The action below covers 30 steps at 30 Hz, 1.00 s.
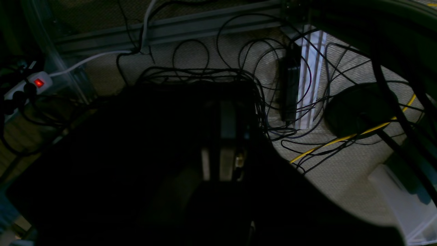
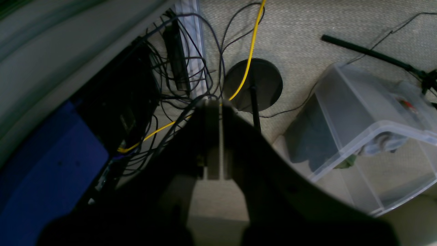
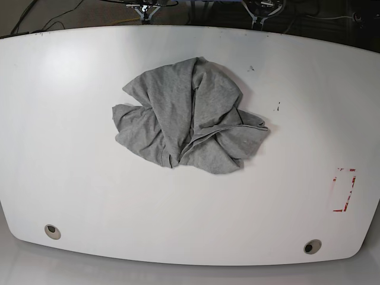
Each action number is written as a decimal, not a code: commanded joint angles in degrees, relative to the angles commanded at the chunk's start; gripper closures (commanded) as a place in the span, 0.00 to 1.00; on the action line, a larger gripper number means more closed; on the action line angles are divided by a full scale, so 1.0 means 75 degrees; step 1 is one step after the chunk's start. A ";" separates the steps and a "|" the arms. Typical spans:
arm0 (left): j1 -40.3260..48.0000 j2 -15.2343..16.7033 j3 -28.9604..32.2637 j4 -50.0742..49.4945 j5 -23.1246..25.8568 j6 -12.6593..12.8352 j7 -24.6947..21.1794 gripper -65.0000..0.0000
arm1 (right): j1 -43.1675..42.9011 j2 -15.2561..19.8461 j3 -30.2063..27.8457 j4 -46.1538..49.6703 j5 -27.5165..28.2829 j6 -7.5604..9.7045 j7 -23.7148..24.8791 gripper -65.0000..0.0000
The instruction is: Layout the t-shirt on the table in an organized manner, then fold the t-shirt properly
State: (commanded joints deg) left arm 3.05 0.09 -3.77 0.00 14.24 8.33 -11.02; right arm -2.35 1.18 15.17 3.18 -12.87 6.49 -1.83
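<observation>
The grey t-shirt (image 3: pixel 190 116) lies crumpled in a heap on the white table (image 3: pixel 71 148), a little behind its middle. No neck mark shows. Both arms are drawn back beyond the table's far edge; only small parts show in the base view, the right arm (image 3: pixel 144 7) and the left arm (image 3: pixel 261 7). The left gripper (image 1: pixel 221 102) hangs over the floor in deep shadow, its jaws together and holding nothing. The right gripper (image 2: pixel 214 104) also points at the floor, jaws together and holding nothing. The t-shirt is not in either wrist view.
Two round grommets (image 3: pixel 52 231) (image 3: pixel 312 246) sit near the table's front edge and a red dashed rectangle (image 3: pixel 344 190) at the right. Under the arms are tangled black cables (image 1: pixel 259 68), a yellow cable (image 2: pixel 251 51), a power strip (image 1: pixel 29 87) and a clear plastic bin (image 2: pixel 358 130).
</observation>
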 joint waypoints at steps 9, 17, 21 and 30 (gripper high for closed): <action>-0.0009 0.0041 0.0005 0.0000 -0.0011 -0.0004 -0.0041 0.98 | 0.0007 -0.0014 0.0002 -0.0002 0.0007 0.0014 -0.0024 0.99; -0.0004 0.0037 0.0005 0.0000 -0.0002 -0.0005 -0.0051 0.98 | -0.0003 -0.0019 0.0007 -0.0008 0.0008 0.0015 -0.0034 0.99; -0.0005 0.0044 0.0009 0.0000 -0.0014 -0.0006 -0.0044 0.98 | 0.0003 -0.0019 -0.0011 0.0004 -0.0008 0.0003 -0.0058 0.99; -0.0003 0.0059 0.0010 0.0000 -0.0016 -0.0010 -0.0088 0.98 | 0.0004 -0.0025 -0.0004 -0.0007 -0.0004 0.0025 -0.0048 0.99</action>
State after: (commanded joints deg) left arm 3.03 0.53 -3.69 0.00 14.11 8.26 -11.68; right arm -2.31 0.99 15.14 3.13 -12.90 6.68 -2.19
